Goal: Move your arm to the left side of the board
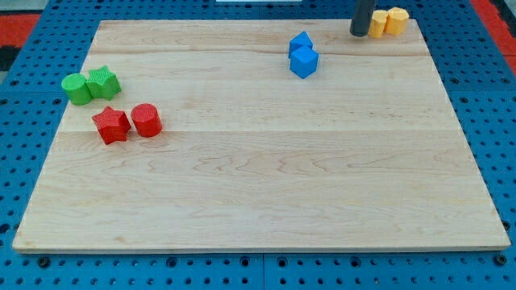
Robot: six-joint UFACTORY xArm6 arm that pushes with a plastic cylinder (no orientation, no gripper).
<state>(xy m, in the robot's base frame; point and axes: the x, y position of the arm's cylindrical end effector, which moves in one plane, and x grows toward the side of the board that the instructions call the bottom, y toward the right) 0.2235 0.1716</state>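
Observation:
My tip (359, 33) is at the view's top right, on the wooden board (258, 177), touching or just left of two yellow blocks (388, 22) near the top right corner. Two blue blocks (303, 55) sit together at the top, right of centre, left and below the tip. At the view's left, a green cylinder (77, 89) and a green star (104, 82) sit side by side. Below them are a red star (111, 125) and a red cylinder (147, 120).
The board lies on a blue pegboard surface (32, 48). A red area (496, 16) shows at the view's top right corner.

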